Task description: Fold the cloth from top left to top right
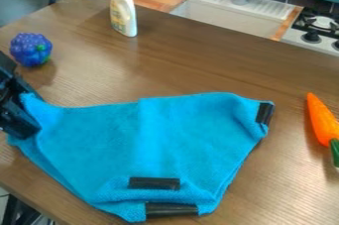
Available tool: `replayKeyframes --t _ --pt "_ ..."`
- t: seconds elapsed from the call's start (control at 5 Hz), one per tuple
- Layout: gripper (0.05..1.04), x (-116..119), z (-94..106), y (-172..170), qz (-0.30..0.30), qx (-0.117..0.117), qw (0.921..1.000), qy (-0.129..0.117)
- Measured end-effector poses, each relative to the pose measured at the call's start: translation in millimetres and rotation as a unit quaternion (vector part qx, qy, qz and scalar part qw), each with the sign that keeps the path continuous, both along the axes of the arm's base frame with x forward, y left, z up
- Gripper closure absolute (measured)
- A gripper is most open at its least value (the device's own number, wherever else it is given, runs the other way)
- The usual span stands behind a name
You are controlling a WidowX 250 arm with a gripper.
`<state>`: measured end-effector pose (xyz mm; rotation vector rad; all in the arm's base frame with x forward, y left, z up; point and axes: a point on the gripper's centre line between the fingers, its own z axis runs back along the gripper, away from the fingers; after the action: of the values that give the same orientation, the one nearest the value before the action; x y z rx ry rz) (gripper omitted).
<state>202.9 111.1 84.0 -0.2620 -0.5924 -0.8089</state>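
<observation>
Cloth on the table spreads rightward from the gripper, which touches its top left corner; the fold should carry that corner right. Whether the jaws are closed, one cannot tell.

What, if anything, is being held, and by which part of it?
The blue cloth, apparently held near its upper-left corner by the gripper.

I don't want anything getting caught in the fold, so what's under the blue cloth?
The wooden table shows around it and looks to be what it rests on. Anything else beneath the blue cloth is covered, so I can't tell.
</observation>
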Motion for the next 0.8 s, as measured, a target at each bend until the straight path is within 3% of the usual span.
replayKeyframes --t 0.2,0.4,0.6,0.8 --pt "0.731 0.4 -0.6 -2.1 0.002 -0.002 1.0000 -0.004" --pt "0.933 -1.4 4.0 -5.0 -0.012 -0.016 0.9998 -0.003" --pt "1.000 -9.7 23.6 14.9 -0.031 -0.044 0.9985 0.001" --pt "1.001 -18.4 37.0 31.5 -0.057 -0.030 0.9978 0.013"
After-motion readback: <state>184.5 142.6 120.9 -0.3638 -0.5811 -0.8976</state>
